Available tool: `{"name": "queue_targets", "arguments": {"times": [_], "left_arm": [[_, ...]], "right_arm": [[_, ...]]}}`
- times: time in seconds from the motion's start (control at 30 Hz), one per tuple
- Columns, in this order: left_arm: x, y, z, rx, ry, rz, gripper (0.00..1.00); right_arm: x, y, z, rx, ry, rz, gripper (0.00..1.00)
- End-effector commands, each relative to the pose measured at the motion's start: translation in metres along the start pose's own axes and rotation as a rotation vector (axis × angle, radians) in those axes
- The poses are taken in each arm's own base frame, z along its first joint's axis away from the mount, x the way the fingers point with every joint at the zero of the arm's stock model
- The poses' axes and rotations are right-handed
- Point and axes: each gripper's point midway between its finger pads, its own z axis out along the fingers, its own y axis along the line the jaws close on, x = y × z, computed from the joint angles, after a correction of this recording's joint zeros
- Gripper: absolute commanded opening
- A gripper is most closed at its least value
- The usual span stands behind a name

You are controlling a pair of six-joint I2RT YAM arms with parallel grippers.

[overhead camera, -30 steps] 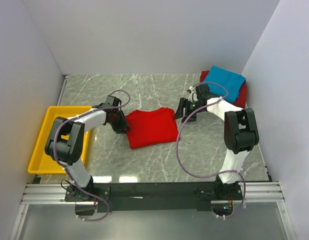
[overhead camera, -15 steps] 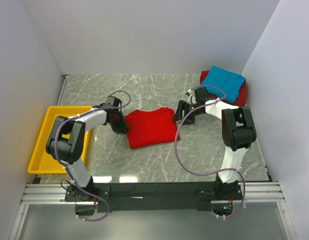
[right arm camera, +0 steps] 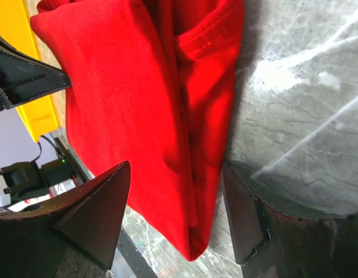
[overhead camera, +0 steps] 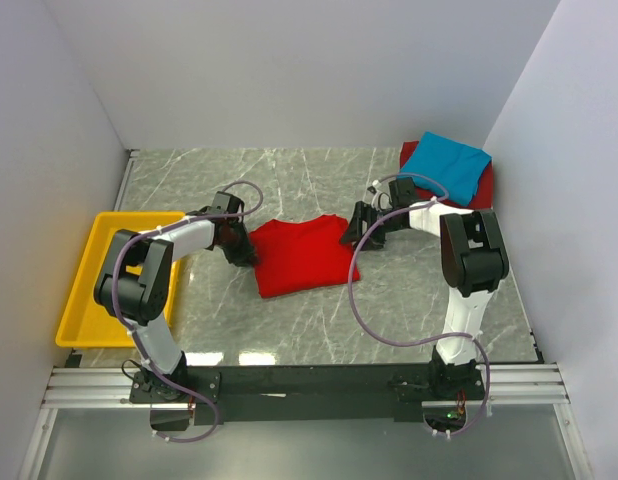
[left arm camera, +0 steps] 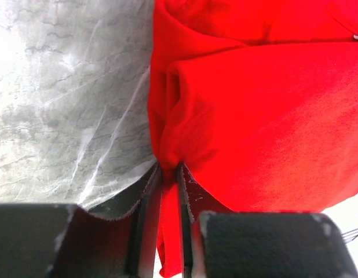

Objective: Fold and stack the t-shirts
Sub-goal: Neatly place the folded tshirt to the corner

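Note:
A bright red t-shirt (overhead camera: 301,257), folded into a rough rectangle, lies at the middle of the marble table. My left gripper (overhead camera: 245,250) is at its left edge, shut on a pinched fold of the red cloth (left arm camera: 169,168). My right gripper (overhead camera: 351,232) is at the shirt's right edge, open, with its fingers either side of the cloth edge (right arm camera: 202,174). A turquoise-blue t-shirt (overhead camera: 447,163) lies folded on a darker red t-shirt (overhead camera: 482,190) at the back right.
A yellow plastic tray (overhead camera: 89,285) stands at the left edge of the table. White walls close in the back and both sides. Bare marble (overhead camera: 289,175) lies behind the red shirt and in front of it.
My right gripper has moved left from the bare marble to the red shirt's right edge. The left gripper has stayed at the left edge.

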Motion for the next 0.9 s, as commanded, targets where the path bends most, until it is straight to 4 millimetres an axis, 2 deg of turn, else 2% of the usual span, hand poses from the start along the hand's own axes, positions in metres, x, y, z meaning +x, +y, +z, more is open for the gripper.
{"name": "queue_targets", "arguments": {"times": [0.0, 0.23, 0.33, 0.53, 0.63, 0.67, 0.77, 0.8, 0.87], "left_arm": [[0.009, 0.014, 0.014, -0.038, 0.025, 0.021, 0.22], [0.012, 0.014, 0.015, -0.025, 0.034, 0.018, 0.22], [0.013, 0.013, 0.015, -0.021, 0.038, 0.017, 0.21], [0.014, 0.009, 0.014, 0.004, 0.039, 0.012, 0.22], [0.014, 0.006, 0.013, 0.015, 0.039, 0.009, 0.23], [0.013, 0.006, 0.012, 0.017, 0.039, 0.007, 0.24], [0.010, -0.001, 0.007, 0.036, 0.033, 0.009, 0.37], [0.010, -0.001, 0.005, 0.035, 0.034, 0.008, 0.44], [0.003, -0.009, -0.005, 0.048, 0.014, 0.010, 0.50]], "right_arm": [[0.019, -0.021, 0.017, 0.067, 0.047, -0.003, 0.72], [0.029, -0.008, 0.037, 0.100, 0.088, -0.054, 0.72], [0.033, -0.003, 0.046, 0.116, 0.100, -0.067, 0.68], [0.036, 0.010, 0.064, 0.141, 0.119, -0.096, 0.47], [0.033, 0.019, 0.070, 0.163, 0.114, -0.124, 0.33], [0.034, 0.020, 0.071, 0.174, 0.115, -0.126, 0.24], [0.025, 0.018, 0.065, 0.228, 0.087, -0.126, 0.09], [0.022, 0.018, 0.061, 0.243, 0.080, -0.127, 0.06], [0.011, 0.016, 0.049, 0.300, 0.051, -0.138, 0.00]]}}
